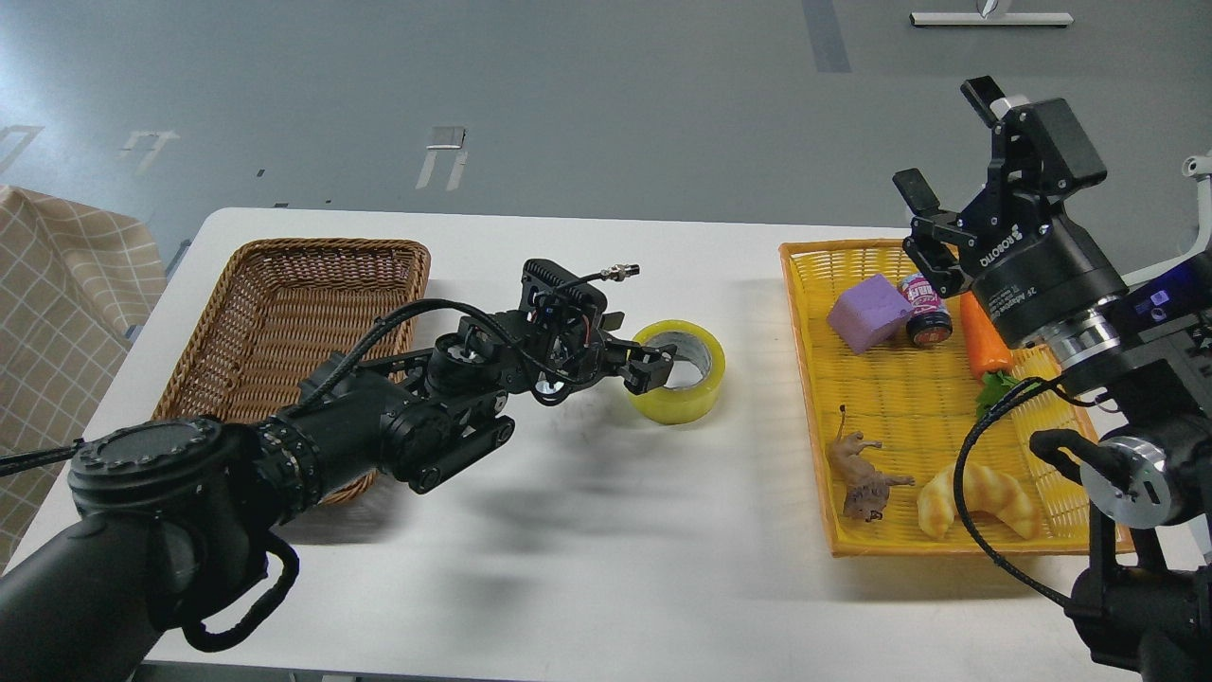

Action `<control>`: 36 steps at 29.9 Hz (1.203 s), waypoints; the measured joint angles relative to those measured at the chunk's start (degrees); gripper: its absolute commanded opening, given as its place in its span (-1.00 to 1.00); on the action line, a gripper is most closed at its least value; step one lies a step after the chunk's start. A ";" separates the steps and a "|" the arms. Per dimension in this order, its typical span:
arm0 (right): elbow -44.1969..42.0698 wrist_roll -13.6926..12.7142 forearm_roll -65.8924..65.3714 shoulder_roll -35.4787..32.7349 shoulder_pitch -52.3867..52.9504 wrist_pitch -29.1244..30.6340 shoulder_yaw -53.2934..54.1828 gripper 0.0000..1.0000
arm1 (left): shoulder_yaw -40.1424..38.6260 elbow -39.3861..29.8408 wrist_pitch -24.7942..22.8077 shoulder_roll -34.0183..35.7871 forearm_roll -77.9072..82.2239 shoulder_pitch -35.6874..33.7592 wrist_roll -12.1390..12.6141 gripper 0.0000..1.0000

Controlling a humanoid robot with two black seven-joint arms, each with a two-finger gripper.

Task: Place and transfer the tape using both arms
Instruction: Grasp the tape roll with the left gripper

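tape [678, 371] lies flat mid-table, core axis upright; left gripper [653, 367] at its 9 o'clock rim, fingers straddling the wall, grip uncertain | right gripper [947, 170] wide, raised at 2 o'clock, well apart; left nearer

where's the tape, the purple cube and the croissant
tape [696, 393], head view, yellow outer wall
purple cube [869, 313], head view, top face
croissant [975, 502], head view, middle of its back

White table [587, 530] on grey floor [568, 95], checked cloth [57, 275] at left.
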 measured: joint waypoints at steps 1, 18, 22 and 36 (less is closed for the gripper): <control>0.00 0.00 0.00 0.00 0.00 0.00 0.00 1.00 | 0.00 0.00 0.00 0.00 0.00 0.00 -0.03 0.64; -0.20 0.07 -0.09 0.00 -0.33 0.00 0.60 1.00 | 0.00 -0.07 -0.07 0.02 -0.05 -0.18 -1.74 0.53; -0.21 0.10 -0.09 0.00 -0.72 -0.02 0.67 1.00 | 0.49 -0.07 -0.07 0.02 0.03 -0.06 -1.76 0.48; -0.21 0.19 -0.09 0.00 -0.80 -0.66 0.90 1.00 | 3.96 0.08 -0.41 0.02 -1.31 -0.24 -1.93 -1.00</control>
